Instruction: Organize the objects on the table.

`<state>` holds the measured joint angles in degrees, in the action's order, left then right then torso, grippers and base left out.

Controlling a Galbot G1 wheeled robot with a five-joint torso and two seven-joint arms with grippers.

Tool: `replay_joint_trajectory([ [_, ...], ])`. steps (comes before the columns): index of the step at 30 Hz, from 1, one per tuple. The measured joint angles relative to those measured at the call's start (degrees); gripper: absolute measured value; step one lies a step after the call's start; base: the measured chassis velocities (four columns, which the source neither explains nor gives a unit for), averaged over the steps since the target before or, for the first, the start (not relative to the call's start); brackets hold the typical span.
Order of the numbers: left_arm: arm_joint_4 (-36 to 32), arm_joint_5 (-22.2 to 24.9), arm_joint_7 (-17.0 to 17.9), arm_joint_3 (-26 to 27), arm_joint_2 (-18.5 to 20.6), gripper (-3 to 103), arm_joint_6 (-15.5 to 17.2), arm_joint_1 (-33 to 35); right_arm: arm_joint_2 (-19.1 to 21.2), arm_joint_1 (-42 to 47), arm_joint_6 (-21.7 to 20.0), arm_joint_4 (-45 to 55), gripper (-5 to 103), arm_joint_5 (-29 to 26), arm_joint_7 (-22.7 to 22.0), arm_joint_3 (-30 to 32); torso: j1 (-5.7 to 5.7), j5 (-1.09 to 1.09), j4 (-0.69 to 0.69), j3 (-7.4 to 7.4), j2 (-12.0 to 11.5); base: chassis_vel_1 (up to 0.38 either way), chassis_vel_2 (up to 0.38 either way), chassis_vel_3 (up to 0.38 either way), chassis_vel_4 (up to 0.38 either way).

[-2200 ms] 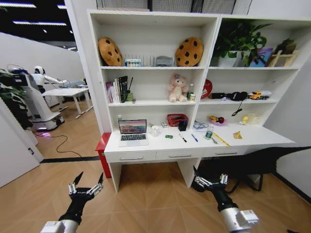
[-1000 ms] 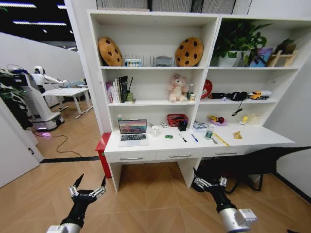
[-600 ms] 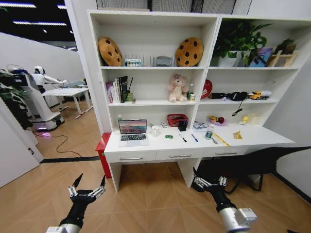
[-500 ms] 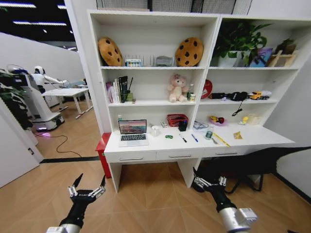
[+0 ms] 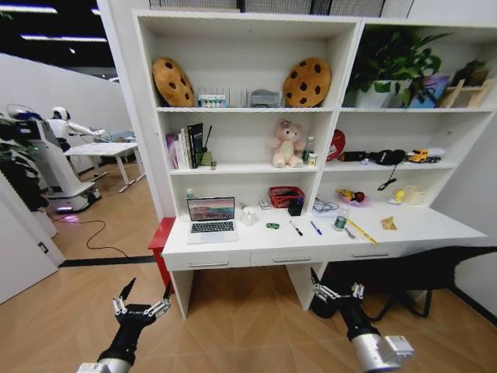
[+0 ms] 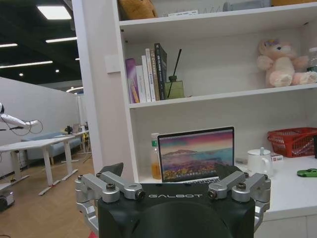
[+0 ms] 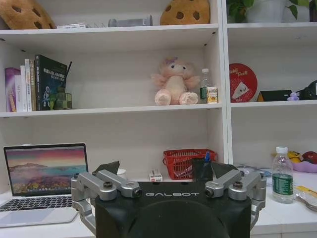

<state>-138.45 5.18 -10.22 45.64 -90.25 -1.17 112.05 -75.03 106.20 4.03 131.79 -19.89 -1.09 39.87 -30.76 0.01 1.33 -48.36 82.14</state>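
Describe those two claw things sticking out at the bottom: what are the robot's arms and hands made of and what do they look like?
Each arm ends in a black wrist that widens into a pale grey sleeve. The left gripper and right gripper each carry silver metal linkages with bolt heads, tipped by pointed black fingers. In the wrist views, the glossy black housing bears the word GALBOT in pale letters.

Camera apparently slightly nearer the table [image 5: 435,233], both grippers about as before in frame.
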Motion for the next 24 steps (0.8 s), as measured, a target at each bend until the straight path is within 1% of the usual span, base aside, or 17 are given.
replay_joint_trajectory([
  [4,0.3,0.0,0.7,0.0,0.1,100,0.0,-0.1,-0.1,0.2,0.1,0.0,100,0.3,0.0,0.0,0.00,-0.02,0.02,0.00,0.0,-0.275,0.268,0.282,-0.267],
  [6,0.3,-0.1,0.8,-0.1,0.1,100,0.0,-0.1,-0.2,0.2,0.2,0.0,100,0.3,0.0,0.0,0.00,0.01,0.01,0.00,0.0,-0.322,0.314,0.291,-0.317],
  [9,0.3,-0.1,0.8,-0.1,0.2,100,0.0,-0.1,-0.2,0.2,1.3,0.0,100,1.1,1.2,0.0,0.00,-0.03,0.02,0.00,0.0,-0.336,0.325,0.359,-0.337],
  [11,0.4,-0.1,0.7,0.0,0.2,100,0.0,-0.1,-0.2,0.2,1.6,0.0,100,1.4,1.6,0.0,-0.02,-0.01,0.00,-0.01,0.0,-0.360,0.359,0.359,-0.385],
  [12,0.5,-0.1,0.7,0.0,0.3,100,-0.1,-0.1,-0.2,0.2,1.6,0.0,100,1.5,1.7,-0.1,-0.01,0.04,-0.01,-0.01,0.0,-0.370,0.400,0.378,-0.385],
  [13,0.6,0.0,0.7,0.0,0.3,100,-0.1,-0.1,-0.2,0.1,1.8,0.0,100,1.5,1.8,-0.2,-0.02,-0.01,0.00,-0.01,0.0,-0.370,0.400,0.399,-0.369],
  [14,0.6,0.1,0.7,0.0,0.3,100,-0.1,-0.2,-0.1,0.0,2.6,-0.1,100,1.6,2.2,-0.5,-0.01,-0.06,0.03,0.00,0.0,-0.368,0.336,0.399,-0.349],
  [15,0.6,0.1,0.7,0.0,0.3,100,-0.1,-0.2,-0.1,0.0,2.6,-0.1,100,1.6,2.2,-0.5,-0.01,-0.06,0.03,0.00,0.0,-0.368,0.336,0.399,-0.349],
  [16,0.6,0.2,0.7,0.0,0.3,100,-0.1,-0.2,-0.1,0.0,3.1,-0.1,100,1.7,2.4,-0.5,-0.02,-0.04,0.03,-0.01,0.0,-0.368,0.370,0.363,-0.349],
  [17,0.6,0.2,0.6,0.0,0.3,100,-0.2,-0.3,-0.1,-0.1,4.0,-0.3,100,1.6,3.3,-0.7,-0.03,0.06,-0.01,-0.02,0.0,-0.354,0.370,0.363,-0.360],
  [18,0.6,0.3,1.0,0.0,0.3,100,-0.3,-0.4,0.0,-0.1,4.8,-0.3,100,0.7,4.8,-0.7,-0.03,-0.02,0.00,-0.02,0.0,-0.343,0.327,0.327,-0.296],
  [19,0.6,0.3,1.0,0.0,0.3,100,-0.3,-0.4,0.0,-0.1,4.8,-0.3,100,0.7,4.8,-0.7,-0.03,-0.02,0.00,-0.02,0.0,-0.343,0.327,0.327,-0.296],
  [20,0.6,0.4,1.4,0.0,0.3,100,-0.3,-0.4,0.0,0.0,5.0,-0.2,100,-0.1,5.4,-0.8,-0.04,-0.07,0.00,-0.01,0.0,-0.343,0.327,0.277,-0.296],
  [21,0.6,0.5,1.9,0.0,0.3,100,-0.2,-0.5,0.0,0.0,5.2,-0.1,100,-0.8,5.8,-0.9,-0.05,-0.06,0.04,-0.02,0.0,-0.236,0.241,0.277,-0.245],
  [22,0.5,0.6,2.5,0.0,0.4,100,-0.2,-0.7,0.0,0.0,5.2,0.0,100,-1.2,6.1,-0.9,-0.08,-0.01,0.00,-0.03,0.0,-0.236,0.210,0.156,-0.245],
  [23,0.5,0.8,3.9,0.1,0.6,100,-0.1,-1.1,0.0,-0.3,5.4,0.0,100,-1.1,6.2,-0.9,-0.10,0.05,-0.01,-0.03,0.0,-0.172,0.210,0.021,-0.026],
  [24,0.5,0.8,3.9,0.1,0.6,100,-0.1,-1.1,0.0,-0.3,5.4,0.0,100,-1.1,6.2,-0.9,-0.10,0.05,-0.01,-0.03,0.0,-0.172,0.210,0.021,-0.026],
])
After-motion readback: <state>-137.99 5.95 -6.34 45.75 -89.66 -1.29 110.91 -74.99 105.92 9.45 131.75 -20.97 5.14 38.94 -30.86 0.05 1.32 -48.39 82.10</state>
